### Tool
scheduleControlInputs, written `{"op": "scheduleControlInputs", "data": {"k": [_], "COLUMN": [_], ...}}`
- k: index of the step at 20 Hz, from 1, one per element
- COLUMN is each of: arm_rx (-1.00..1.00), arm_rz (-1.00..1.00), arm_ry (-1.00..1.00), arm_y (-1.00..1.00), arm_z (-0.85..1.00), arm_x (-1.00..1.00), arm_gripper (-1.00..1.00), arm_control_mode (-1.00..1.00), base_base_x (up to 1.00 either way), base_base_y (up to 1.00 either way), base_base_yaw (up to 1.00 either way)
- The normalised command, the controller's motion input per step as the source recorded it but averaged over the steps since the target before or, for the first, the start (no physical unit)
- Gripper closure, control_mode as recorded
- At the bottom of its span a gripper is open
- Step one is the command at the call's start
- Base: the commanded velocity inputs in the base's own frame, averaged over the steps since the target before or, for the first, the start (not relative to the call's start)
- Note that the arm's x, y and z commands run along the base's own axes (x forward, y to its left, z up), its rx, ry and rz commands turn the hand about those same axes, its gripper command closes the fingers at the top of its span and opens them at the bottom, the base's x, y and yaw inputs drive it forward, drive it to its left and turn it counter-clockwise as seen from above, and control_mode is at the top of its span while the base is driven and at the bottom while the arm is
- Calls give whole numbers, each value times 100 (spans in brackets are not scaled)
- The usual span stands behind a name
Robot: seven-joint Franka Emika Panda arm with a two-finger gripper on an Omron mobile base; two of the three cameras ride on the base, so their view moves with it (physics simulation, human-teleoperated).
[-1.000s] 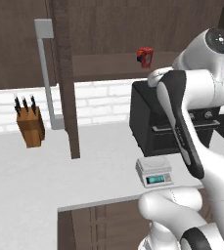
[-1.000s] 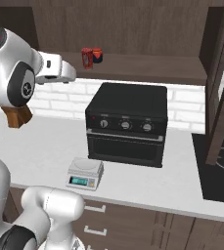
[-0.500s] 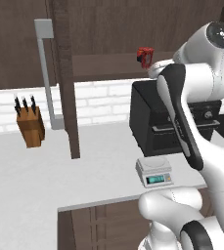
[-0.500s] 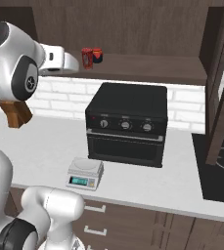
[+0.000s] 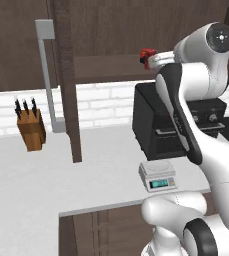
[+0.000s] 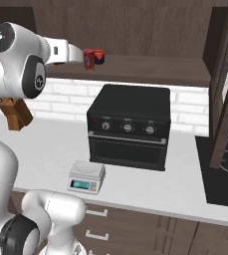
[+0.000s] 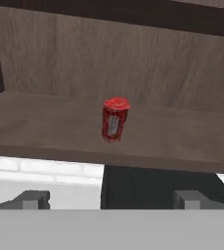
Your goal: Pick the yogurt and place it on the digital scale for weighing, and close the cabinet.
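On cabinet shelf, one yogurt

Yogurt upright on the cabinet shelf, jar just beside it. Oven on the surface below the shelf, against the wall. Digital scale before the oven, near the surface's front edge. Knife block well apart to the left. Open cabinet door between knife block and oven.
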Motion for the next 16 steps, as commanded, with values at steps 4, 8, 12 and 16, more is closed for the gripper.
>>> {"op": "scheduleControlInputs", "data": {"k": [4, 8, 12, 16], "arm_rx": [4, 8, 1, 0], "arm_rz": [0, 1, 0, 0], "arm_ry": [0, 0, 0, 0], "arm_y": [0, -5, -7, 0], "arm_z": [1, 0, -2, -5], "arm_x": [44, 33, 36, 39], "arm_gripper": [-100, -100, -100, -100], "arm_control_mode": [-100, -100, -100, -100], "base_base_x": [0, 0, 0, 0], "base_base_y": [0, 0, 0, 0], "base_base_yaw": [0, 0, 0, 0]}}
